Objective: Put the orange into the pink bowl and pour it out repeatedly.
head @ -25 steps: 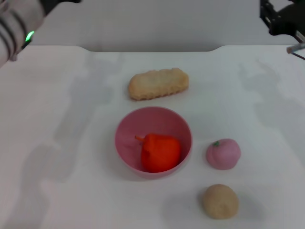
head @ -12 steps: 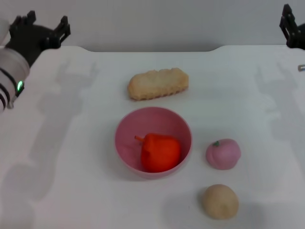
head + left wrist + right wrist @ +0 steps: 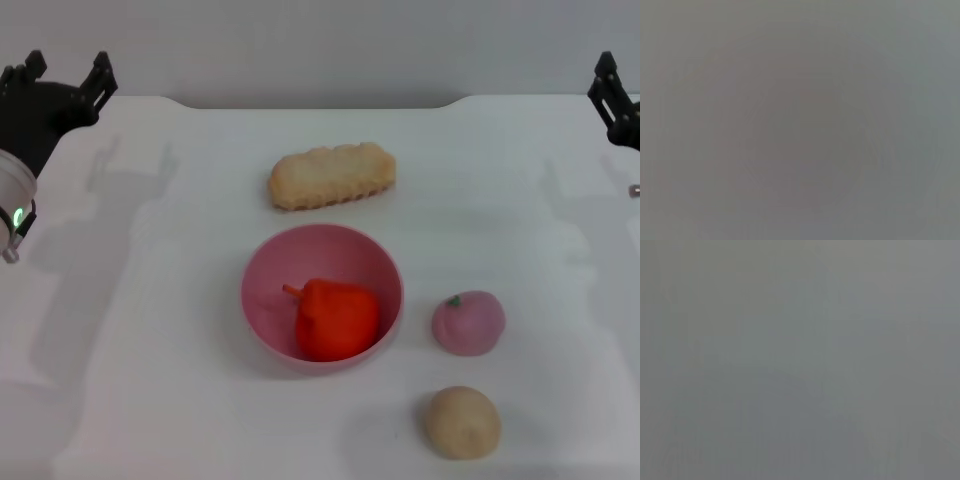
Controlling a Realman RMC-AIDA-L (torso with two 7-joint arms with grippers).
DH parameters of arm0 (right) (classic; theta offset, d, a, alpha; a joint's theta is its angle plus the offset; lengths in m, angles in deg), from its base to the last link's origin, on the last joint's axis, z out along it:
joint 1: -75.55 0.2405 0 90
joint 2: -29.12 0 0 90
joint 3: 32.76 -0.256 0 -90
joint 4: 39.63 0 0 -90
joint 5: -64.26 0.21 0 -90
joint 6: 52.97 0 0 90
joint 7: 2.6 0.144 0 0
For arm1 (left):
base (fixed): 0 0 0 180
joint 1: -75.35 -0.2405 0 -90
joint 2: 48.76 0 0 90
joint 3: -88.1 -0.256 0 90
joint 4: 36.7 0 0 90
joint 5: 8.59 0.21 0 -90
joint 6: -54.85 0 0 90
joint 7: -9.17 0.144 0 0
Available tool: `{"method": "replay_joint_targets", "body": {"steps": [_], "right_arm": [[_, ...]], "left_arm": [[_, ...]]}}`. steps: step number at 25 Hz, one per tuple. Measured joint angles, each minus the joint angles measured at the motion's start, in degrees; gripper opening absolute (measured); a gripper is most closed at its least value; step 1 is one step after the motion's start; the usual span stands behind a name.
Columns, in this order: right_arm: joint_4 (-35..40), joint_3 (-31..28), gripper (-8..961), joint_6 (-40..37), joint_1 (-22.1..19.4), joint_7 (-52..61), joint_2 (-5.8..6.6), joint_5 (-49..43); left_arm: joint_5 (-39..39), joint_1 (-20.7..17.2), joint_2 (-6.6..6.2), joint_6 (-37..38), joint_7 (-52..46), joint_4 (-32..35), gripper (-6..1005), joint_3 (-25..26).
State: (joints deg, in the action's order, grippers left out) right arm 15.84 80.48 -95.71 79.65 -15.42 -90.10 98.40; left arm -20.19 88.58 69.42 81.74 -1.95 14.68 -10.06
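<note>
The orange point(image 3: 336, 318) lies inside the pink bowl point(image 3: 268, 262), toward its front right, in the middle of the white table in the head view. My left gripper point(image 3: 66, 72) hangs open and empty over the far left corner of the table, well away from the bowl. My right gripper point(image 3: 612, 98) shows only in part at the far right edge, also far from the bowl. Both wrist views show only flat grey, with no object in them.
A beige oblong biscuit-like piece point(image 3: 331, 175) lies behind the bowl. A small pink peach-like fruit point(image 3: 468, 322) lies to the right of the bowl, and a beige round lump point(image 3: 461, 421) sits in front of it. The table's far edge point(image 3: 320, 102) runs along the back.
My left gripper has come into view at the far left and shifted further left. My right gripper has dropped lower along the right edge. The orange and the bowl have not moved.
</note>
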Motion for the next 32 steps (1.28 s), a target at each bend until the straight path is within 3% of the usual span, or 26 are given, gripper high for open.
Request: {"method": "replay_joint_targets", "body": {"steps": [9, 32], "right_arm": [[-3.58, 0.17, 785, -1.18, 1.31, 3.51, 0.23, -0.04], [-4.15, 0.31, 786, -0.69, 2.54, 4.51, 0.17, -0.03]], "left_arm": [[0.03, -0.54, -0.08, 1.67, -0.14, -1.12, 788, -1.58], [0.42, 1.06, -0.23, 5.77, -3.91, -5.83, 786, -3.03]]}}
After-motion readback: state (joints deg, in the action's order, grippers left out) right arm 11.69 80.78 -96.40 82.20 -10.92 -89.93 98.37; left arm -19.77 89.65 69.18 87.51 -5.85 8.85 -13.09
